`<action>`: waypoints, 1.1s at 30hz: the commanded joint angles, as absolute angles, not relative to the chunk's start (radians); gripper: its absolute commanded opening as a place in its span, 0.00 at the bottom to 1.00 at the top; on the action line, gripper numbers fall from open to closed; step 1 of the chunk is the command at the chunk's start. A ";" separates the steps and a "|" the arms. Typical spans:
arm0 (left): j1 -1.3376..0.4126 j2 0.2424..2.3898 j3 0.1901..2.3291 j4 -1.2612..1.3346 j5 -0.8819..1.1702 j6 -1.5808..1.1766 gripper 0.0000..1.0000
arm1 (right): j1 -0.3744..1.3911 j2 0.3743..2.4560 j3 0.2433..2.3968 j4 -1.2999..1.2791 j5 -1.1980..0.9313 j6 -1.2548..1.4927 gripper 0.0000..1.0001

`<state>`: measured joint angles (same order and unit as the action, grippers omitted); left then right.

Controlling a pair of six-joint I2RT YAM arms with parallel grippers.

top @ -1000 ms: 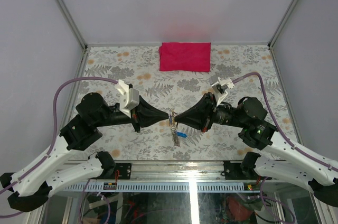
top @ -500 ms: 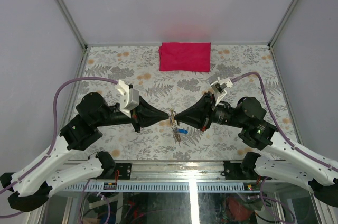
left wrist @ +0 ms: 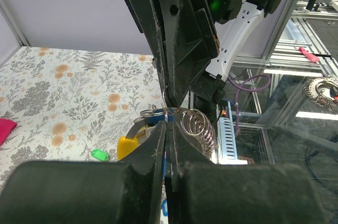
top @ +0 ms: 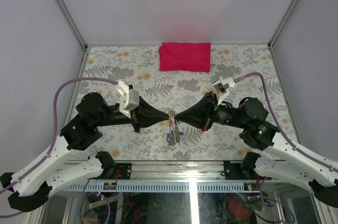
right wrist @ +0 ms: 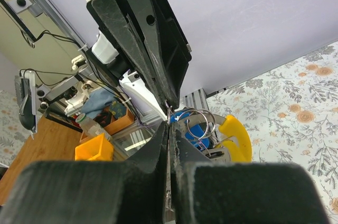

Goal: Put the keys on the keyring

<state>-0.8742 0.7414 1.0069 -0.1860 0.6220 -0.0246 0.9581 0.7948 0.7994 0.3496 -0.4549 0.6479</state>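
My left gripper [top: 168,116] and right gripper [top: 178,116] meet tip to tip above the middle of the table. Both are shut on the thin silvery keyring [top: 172,114] between them. In the left wrist view the keyring [left wrist: 198,127] is spread into several wire loops just past my shut left gripper [left wrist: 168,124]. In the right wrist view the same loops [right wrist: 199,123] lie beyond my shut right gripper [right wrist: 169,124]. A bunch of keys [top: 172,133] hangs from the ring, with a yellow head [right wrist: 236,137] and a blue head [right wrist: 191,130]. A green-tagged key [left wrist: 98,154] hangs in the bunch too.
A folded red cloth [top: 185,56] lies at the back middle of the flowered table [top: 121,71]. Metal frame posts stand at the back corners. Both arms' purple cables arch over the table sides.
The hanging bunch of keys has swung from slanting down to the right to hanging straight below the pinch point. The right wrist has turned slightly. Both grippers have stayed shut.
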 commanded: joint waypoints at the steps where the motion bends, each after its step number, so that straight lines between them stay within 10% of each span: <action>1: -0.871 0.746 1.002 -0.126 0.666 -0.014 0.00 | 0.951 0.763 0.841 0.443 -0.417 0.653 0.00; 33: -0.871 0.765 0.989 -0.111 0.688 -0.024 0.00 | 0.951 0.707 0.705 0.691 -0.275 0.715 0.00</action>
